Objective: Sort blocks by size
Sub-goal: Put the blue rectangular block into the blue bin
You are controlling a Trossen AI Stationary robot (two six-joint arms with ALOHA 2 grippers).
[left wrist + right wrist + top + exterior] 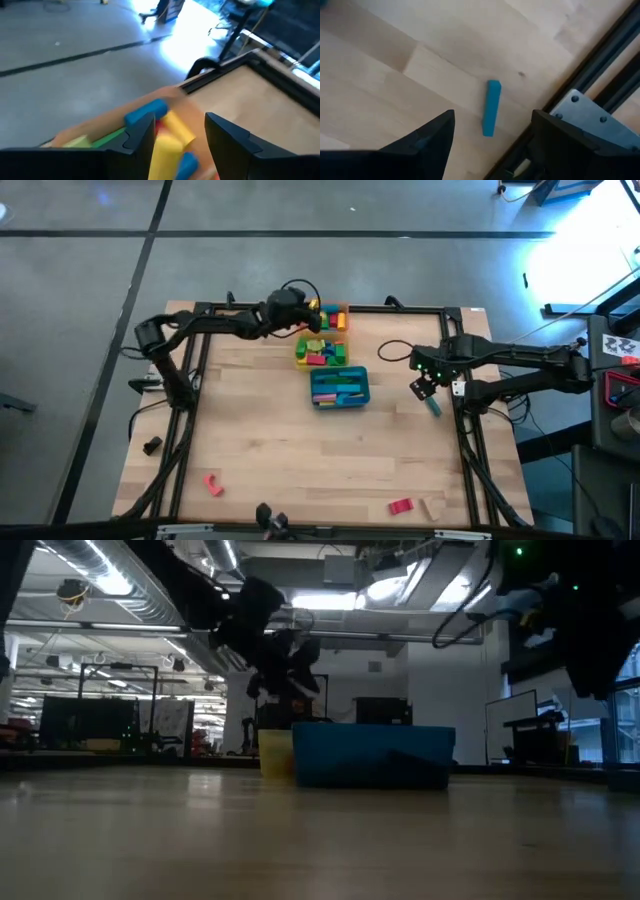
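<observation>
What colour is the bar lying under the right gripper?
Teal-blue bar; the right wrist view shows it best.

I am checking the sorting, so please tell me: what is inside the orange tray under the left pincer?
In the orange tray, between the open left pincer's fingers, lie a yellow bar, a blue cylinder and green blocks. The fingers cover whatever lies beneath them.

High view straight down over table [300,440]; low view level across it; wrist views close, angled down.

three trays [338,402]: orange, yellow, teal. four loose blocks [433,408] on surface [280,450]: one teal, two pink, one tan. two arms.
</observation>
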